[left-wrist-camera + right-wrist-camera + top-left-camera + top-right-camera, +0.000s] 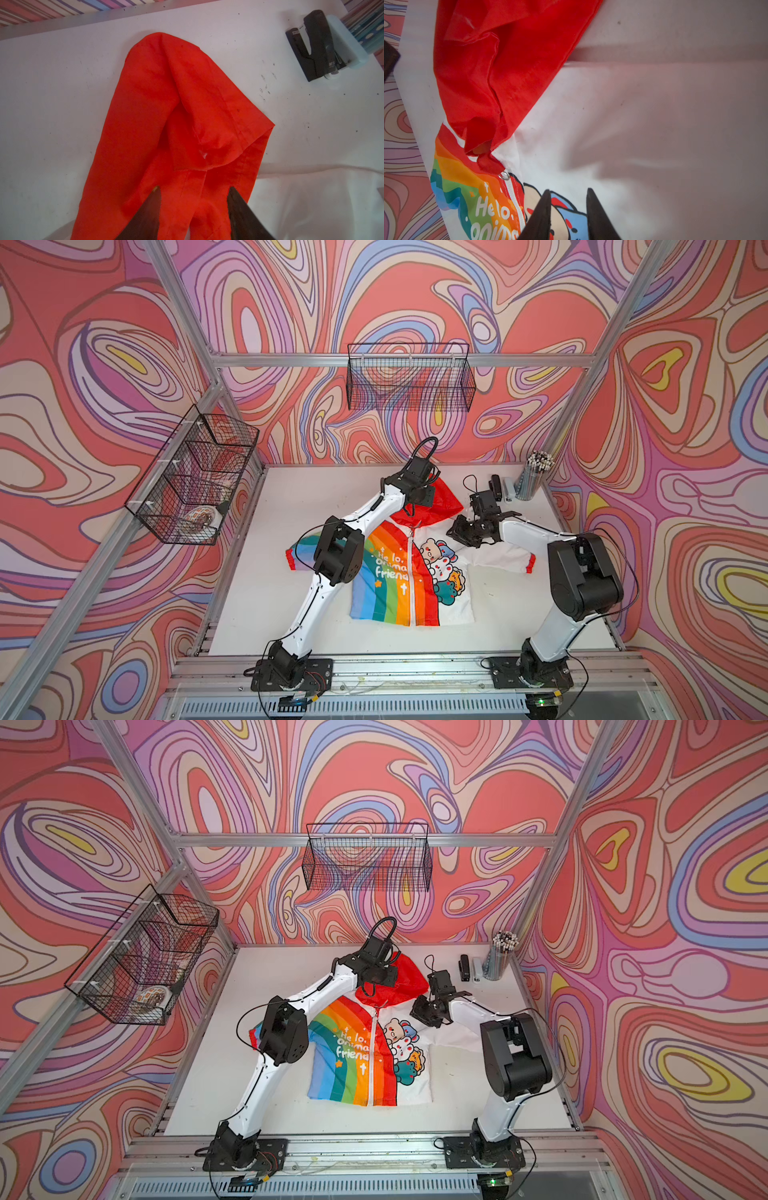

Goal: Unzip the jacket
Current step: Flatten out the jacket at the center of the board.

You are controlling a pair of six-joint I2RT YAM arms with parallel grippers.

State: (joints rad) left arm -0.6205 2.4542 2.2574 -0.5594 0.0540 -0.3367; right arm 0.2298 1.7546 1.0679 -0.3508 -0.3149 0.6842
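Red hood (166, 99) lies under the left gripper (193, 187), jaws parted and empty, beyond the zipper pull (504, 175). The right gripper (568, 189), parted too, hovers beside it over the flat jacket (386, 585). Unpinned, thin cloth could bunch.

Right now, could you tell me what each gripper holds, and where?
Nothing looks held: left gripper open over the red hood, right gripper open over the cartoon print.
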